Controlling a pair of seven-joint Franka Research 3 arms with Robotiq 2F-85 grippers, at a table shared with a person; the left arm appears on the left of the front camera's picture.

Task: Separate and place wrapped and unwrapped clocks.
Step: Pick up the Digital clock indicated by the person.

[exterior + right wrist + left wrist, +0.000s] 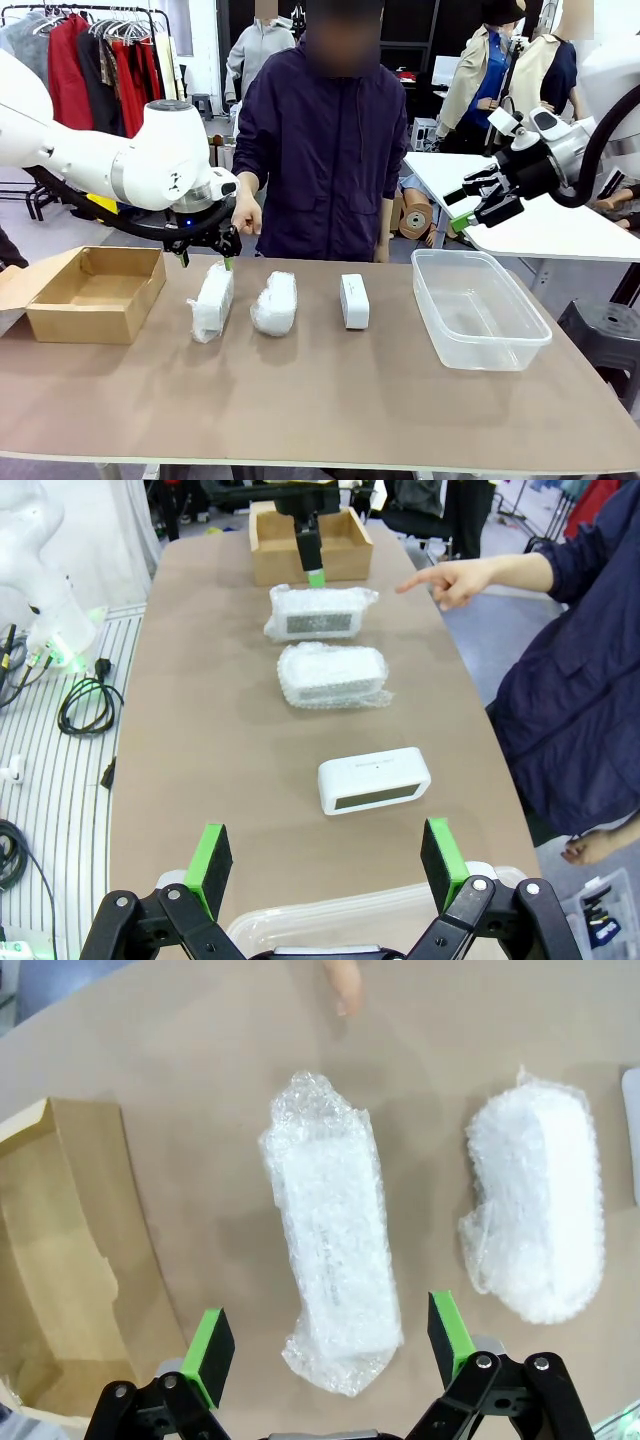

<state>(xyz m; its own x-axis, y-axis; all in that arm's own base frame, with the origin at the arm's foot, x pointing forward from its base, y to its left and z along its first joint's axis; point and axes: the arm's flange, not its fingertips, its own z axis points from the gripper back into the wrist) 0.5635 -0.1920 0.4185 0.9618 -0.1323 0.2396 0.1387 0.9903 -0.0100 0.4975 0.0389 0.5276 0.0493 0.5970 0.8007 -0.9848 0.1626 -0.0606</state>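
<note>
**Left pincer open over the outermost wrapped clock; right pincer open above the tub**

The left pincer (206, 260) (330, 1335) stands open, its green pads (212, 1348) spread to either side of the first wrapped clock (212, 300) (335, 1260) (320, 613). In the left wrist view one end of this bubble-wrap bundle lies between the pads, with bare table (350, 410) showing on both sides of it. In the front view the fingertips hang just above the bundle's far end.

Just beside it, apart, lies the second wrapped clock (275, 303) (540, 1220) (333, 673). Beyond that comes the unwrapped clock (354, 301) (374, 780), a smooth white block. The three lie in a row across the table, none touching another.

The right pincer (465, 208) (328, 852) is also open and grips nothing. It is raised above the far right of the table, well apart from all three clocks. Its wrist view shows the tub's rim directly below and the unwrapped clock as the nearest of the row.

The cardboard box (95, 320) (60, 1260) (270, 565) stands at the left end, near the first wrapped clock; its interior shows bare cardboard. The clear plastic tub (432, 310) (350, 905) stands at the right end, beside the unwrapped clock; the table shows through its floor.

The person's hand (246, 215) (455, 580) points a finger from the far side, near the first wrapped clock.
</note>
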